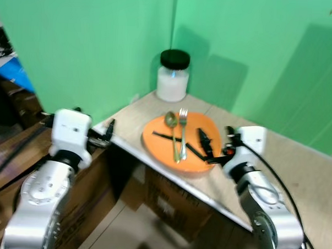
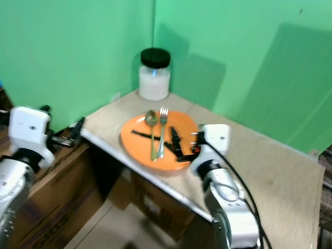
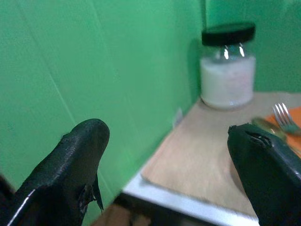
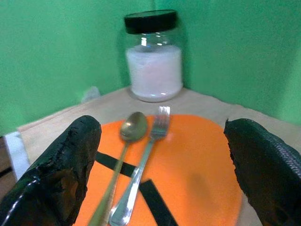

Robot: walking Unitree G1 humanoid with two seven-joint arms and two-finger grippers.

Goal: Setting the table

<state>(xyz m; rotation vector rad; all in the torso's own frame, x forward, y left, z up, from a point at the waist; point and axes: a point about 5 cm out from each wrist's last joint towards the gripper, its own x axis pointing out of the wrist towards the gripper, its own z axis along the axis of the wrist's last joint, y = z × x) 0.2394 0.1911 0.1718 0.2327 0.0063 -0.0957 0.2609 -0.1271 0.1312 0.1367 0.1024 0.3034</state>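
We counted one orange plate (image 1: 200,156), one spoon (image 1: 173,130), one fork (image 1: 183,131), one black-lidded jar (image 1: 173,76), one table (image 1: 307,180). Cardboard boxes (image 1: 173,205) below: probably two; blur limited certainty.

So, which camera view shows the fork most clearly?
The right wrist view: the fork lies close and sharp on the orange plate, beside the spoon, between the open right gripper fingers. Both eye views show it whole but small and blurred. The left wrist view catches just its tines at the edge.
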